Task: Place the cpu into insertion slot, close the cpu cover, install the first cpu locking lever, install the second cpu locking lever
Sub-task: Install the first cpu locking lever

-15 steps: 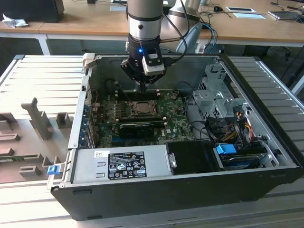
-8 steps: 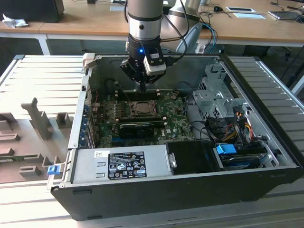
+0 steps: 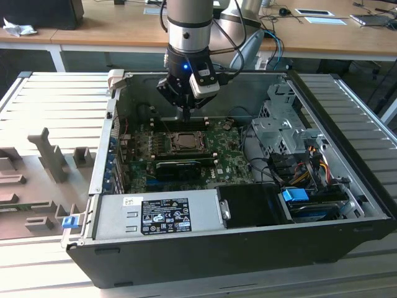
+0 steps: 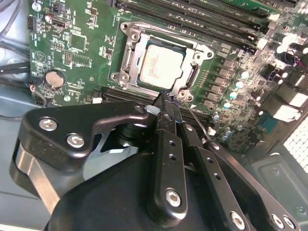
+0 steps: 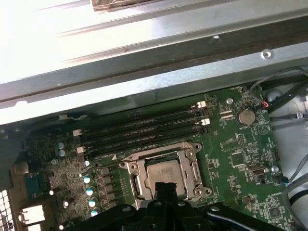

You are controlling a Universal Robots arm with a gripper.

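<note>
Field note: I am keeping watch in the second wrist view. The gripper (image 4: 166,102) is hanging low over the motherboard (image 4: 72,43), fingers pressed together, nothing plainly pinched. The cpu (image 4: 161,67) is sitting in the insertion slot (image 4: 126,26), with the cpu cover (image 4: 131,57) lying flat around it. The fingertips are hovering above the socket. A thin locking lever (image 4: 198,119) is angling away from them.

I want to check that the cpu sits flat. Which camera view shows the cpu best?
The second wrist view: the cpu appears close and nearly whole, its silver top framed by the cpu cover. In the first wrist view the gripper covers part of it. The exterior view shows it small and distant.
</note>
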